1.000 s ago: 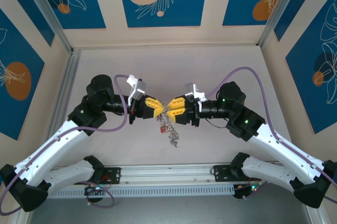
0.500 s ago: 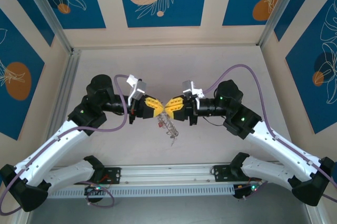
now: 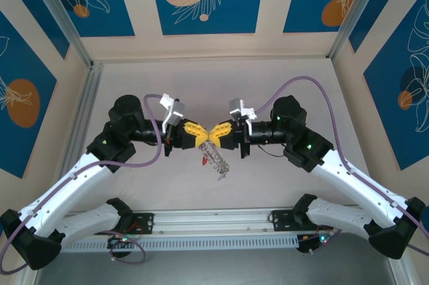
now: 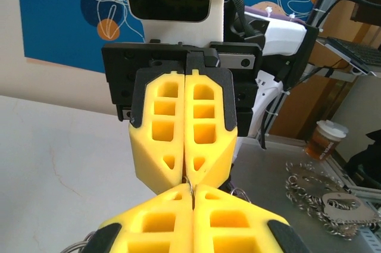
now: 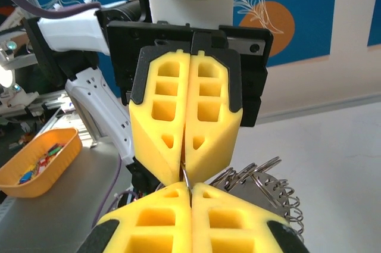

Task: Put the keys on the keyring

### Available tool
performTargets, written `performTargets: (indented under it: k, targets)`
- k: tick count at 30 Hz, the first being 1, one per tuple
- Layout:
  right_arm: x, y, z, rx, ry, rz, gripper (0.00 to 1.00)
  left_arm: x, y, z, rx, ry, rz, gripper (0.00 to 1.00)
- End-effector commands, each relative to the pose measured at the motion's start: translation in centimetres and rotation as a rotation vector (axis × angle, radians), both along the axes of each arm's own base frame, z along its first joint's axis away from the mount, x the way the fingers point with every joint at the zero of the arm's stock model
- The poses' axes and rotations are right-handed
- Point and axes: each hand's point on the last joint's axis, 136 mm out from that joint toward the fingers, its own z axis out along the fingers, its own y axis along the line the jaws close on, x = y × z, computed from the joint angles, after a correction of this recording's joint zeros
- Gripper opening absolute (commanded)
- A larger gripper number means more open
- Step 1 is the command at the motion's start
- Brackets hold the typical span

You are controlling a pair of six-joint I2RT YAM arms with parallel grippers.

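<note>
Left gripper: jaws clenched tight, tip pointing at its partner over the middle of the table
Right gripper: clamped shut too, and it's nose to nose with the left one, tips touching
Wire: a thin metal sliver pinched right at the seam where the four fingers meet; ring loop or key, cannot tell
Keyring: dangling just under the meeting tips, loops bunched, clear of the tabletop
Keys: too small to pick out
</note>
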Motion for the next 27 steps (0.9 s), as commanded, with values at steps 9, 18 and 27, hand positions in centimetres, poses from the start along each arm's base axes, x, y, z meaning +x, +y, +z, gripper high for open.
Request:
performTargets:
  k: [9, 18, 27]
  targets:
    - [1.7, -0.2, 0.5, -0.141, -0.02, -0.081, 0.0, 1.1, 0.1, -1.7, 0.109, -0.011, 0.068, 0.19]
    - [3.0, -1.0, -0.6, -0.273, -0.146, -0.135, 0.0, 1.3, 1.4, -2.8, 0.228, -0.032, 0.137, 0.4]
    - [3.2, -0.6, -3.0, -0.5, -0.258, -0.092, 0.0, 1.5, 2.3, -1.9, 0.307, -0.105, 0.167, 0.41]
